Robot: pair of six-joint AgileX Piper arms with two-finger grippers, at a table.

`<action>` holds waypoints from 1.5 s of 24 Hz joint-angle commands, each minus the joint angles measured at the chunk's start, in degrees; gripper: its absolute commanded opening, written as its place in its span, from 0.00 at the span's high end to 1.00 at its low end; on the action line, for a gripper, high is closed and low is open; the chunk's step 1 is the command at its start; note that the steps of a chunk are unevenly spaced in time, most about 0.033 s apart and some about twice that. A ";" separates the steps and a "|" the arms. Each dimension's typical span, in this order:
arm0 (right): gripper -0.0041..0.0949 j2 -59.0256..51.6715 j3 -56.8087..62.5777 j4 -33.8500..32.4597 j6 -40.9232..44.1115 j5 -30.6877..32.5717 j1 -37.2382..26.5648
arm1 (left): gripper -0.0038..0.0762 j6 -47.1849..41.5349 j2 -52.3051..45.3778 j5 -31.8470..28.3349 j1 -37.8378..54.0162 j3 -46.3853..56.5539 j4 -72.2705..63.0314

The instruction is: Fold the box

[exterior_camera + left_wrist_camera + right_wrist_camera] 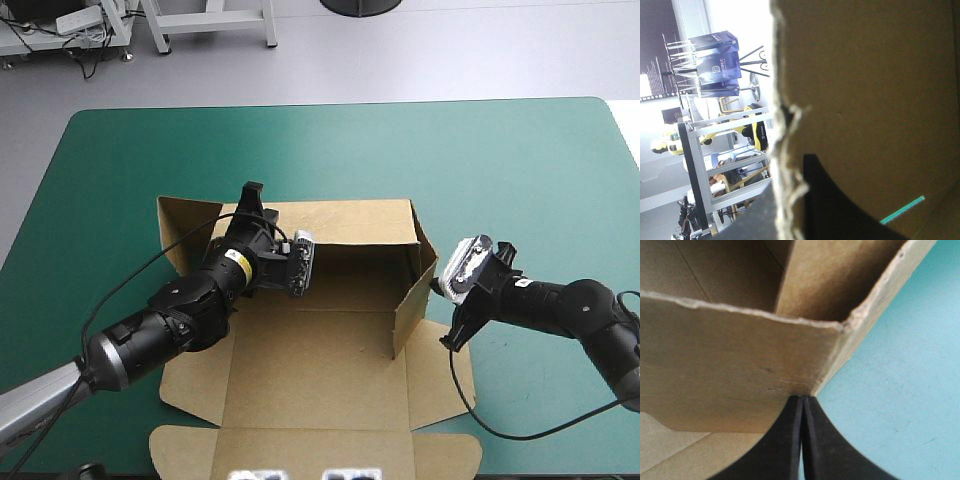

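The brown box (320, 360) lies in the middle of the table, its base and front flaps flat. Its back wall (345, 222) and right wall (412, 300) stand raised and meet at a corner. My left gripper (253, 192) is at the back wall's left end. In the left wrist view, the left gripper (790, 200) is all but shut, with the ragged board edge (785, 150) between its black fingers (835, 200). My right gripper (436, 286) is shut, and the right gripper's tip (802, 399) touches the outside of the right wall's corner (830, 370).
A left flap (185, 228) stands slanted beyond my left arm. A side flap (440, 380) lies flat under my right gripper. The front flaps (300, 452) reach the table's near edge. The teal-green cover (520, 170) stretches to the back and right of the box.
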 commanded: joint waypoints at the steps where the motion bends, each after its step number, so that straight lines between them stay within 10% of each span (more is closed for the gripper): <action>1: 0.98 0.16 -1.26 3.11 2.85 -1.59 0.25 | 0.94 0.10 -0.87 0.71 -0.40 -0.29 -2.27; 5: 0.95 2.07 -1.26 5.67 5.03 2.44 0.25 | 0.94 -1.03 -0.87 2.08 -0.40 -0.29 -3.01; 13: 0.14 -0.21 -1.37 8.55 7.80 4.19 0.25 | 0.94 -1.18 -0.87 2.58 -0.71 -0.29 -4.81; 28: 0.16 1.04 -1.44 25.87 3.32 2.89 0.36 | 0.94 -1.18 0.93 2.91 -3.82 -0.29 -4.70; 36: 0.30 1.04 -1.44 23.57 8.82 -4.55 6.02 | 0.94 -1.39 0.93 3.04 -3.82 -0.62 -5.07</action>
